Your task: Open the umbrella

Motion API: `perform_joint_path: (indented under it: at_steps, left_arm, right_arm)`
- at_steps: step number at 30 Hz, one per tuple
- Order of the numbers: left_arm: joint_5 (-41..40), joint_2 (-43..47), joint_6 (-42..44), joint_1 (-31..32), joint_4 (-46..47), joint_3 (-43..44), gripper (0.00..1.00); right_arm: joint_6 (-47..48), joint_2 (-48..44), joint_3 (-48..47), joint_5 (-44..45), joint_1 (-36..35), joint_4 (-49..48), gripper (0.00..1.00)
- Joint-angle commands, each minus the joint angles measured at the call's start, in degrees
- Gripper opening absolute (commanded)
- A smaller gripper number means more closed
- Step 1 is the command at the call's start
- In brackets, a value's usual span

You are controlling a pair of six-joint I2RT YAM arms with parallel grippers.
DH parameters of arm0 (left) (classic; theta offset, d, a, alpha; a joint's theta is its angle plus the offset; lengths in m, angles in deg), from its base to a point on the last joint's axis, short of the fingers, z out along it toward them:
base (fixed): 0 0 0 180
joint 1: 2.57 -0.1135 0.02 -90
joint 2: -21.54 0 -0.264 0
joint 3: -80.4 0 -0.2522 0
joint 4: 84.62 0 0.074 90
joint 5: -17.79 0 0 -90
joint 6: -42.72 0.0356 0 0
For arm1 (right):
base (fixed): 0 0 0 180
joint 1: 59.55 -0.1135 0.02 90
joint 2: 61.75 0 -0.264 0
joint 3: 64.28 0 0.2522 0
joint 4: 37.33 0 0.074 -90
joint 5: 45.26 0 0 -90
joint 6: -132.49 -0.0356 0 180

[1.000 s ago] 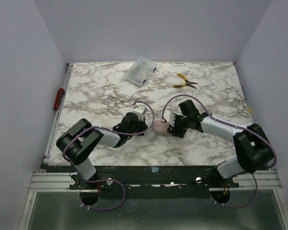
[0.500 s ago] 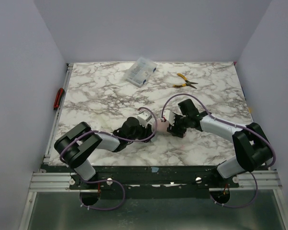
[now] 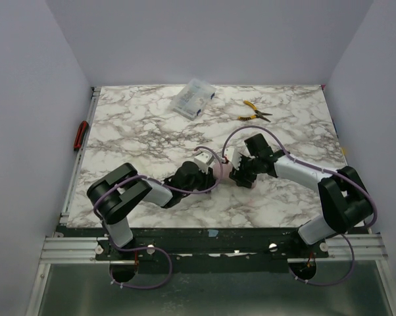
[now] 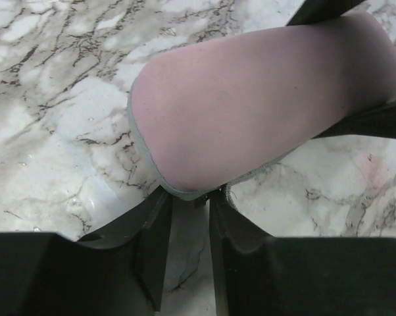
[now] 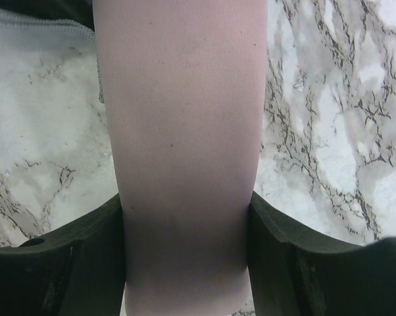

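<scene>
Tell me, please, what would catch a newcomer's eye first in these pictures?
The pale lavender umbrella, folded, is at the centre of the table. The right end effector clamps its body from both sides; the left end effector sits at the fabric's hem, grip unclear. Far behind lie a clear box and yellow pliers.

A white marble-patterned table (image 3: 132,131) with dark veins carried a clear plastic box (image 3: 193,98) near its far edge. Yellow-handled pliers (image 3: 254,111) lay to the right of that box, well apart from it. A red item (image 3: 81,135), possibly a tool handle, sat beside the table's left edge.
</scene>
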Motion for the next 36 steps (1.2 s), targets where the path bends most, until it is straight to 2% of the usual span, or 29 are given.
perform_joint_path:
  at_steps: [1, 6, 11, 23, 36]
  left_arm:
    - [-5.60, -3.88, -2.34, 1.35, -4.80, 3.80, 0.22]
    - [-7.50, -4.97, -2.30, 1.28, -5.80, 4.88, 0.00]
    - [-7.24, -3.45, -3.80, 0.79, -5.85, 4.17, 0.00]
    - [-7.39, 0.51, -2.47, -5.02, -6.23, 0.80, 0.00]
    - [-5.34, -0.22, 1.41, -8.63, -5.06, 2.22, 0.00]
  right_arm:
    - [-2.55, 4.59, 5.03, -0.92, -0.39, 14.51, 0.01]
    - [-2.37, 4.06, 5.41, -1.19, -0.39, 15.45, 0.01]
    - [-4.25, 4.72, 5.10, -0.22, -0.34, 15.59, 0.01]
    - [-13.24, 7.45, 3.28, 2.09, 0.40, 15.01, 0.01]
    - [5.95, 2.20, 6.53, 3.51, 0.41, 17.29, 0.01]
